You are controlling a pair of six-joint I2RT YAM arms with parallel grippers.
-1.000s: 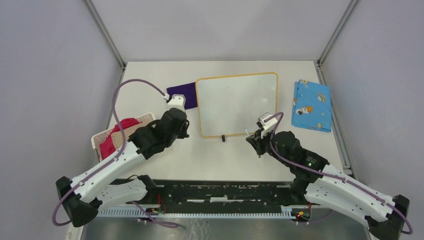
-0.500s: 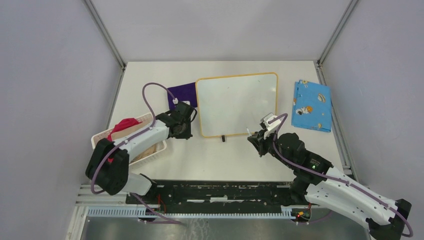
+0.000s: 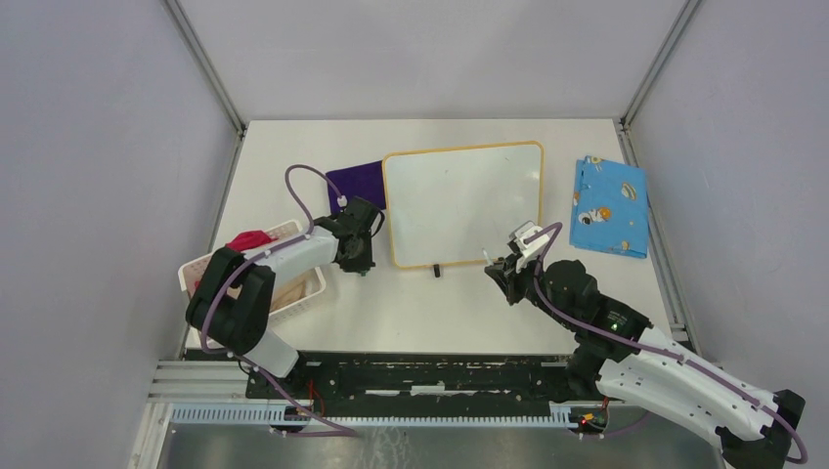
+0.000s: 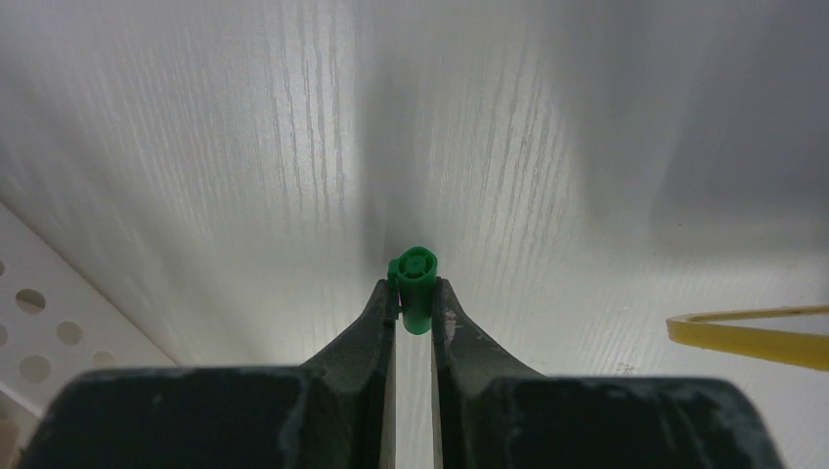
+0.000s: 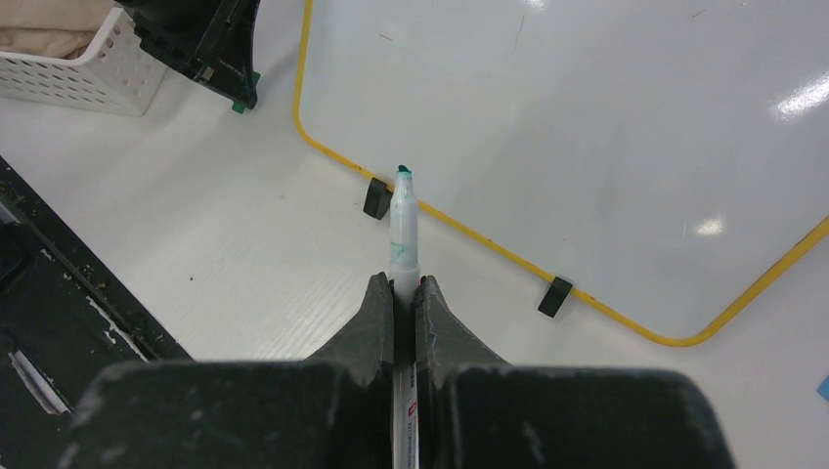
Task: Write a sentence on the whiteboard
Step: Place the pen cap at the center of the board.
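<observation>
The whiteboard (image 3: 462, 200) lies flat in the middle of the table (image 3: 430, 303). It is smooth and shiny, with round corners and a thin orange rim. The right gripper (image 5: 402, 289) pinches a thin white marker (image 5: 403, 220) near the rim. The left gripper (image 4: 415, 293) pinches a round green cap (image 4: 415, 272) beside a holey white basket (image 4: 59, 322).

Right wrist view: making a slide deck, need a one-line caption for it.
Right gripper clamps an uncapped green-tipped marker, its tip pointing at the near edge of the blank whiteboard.
</observation>
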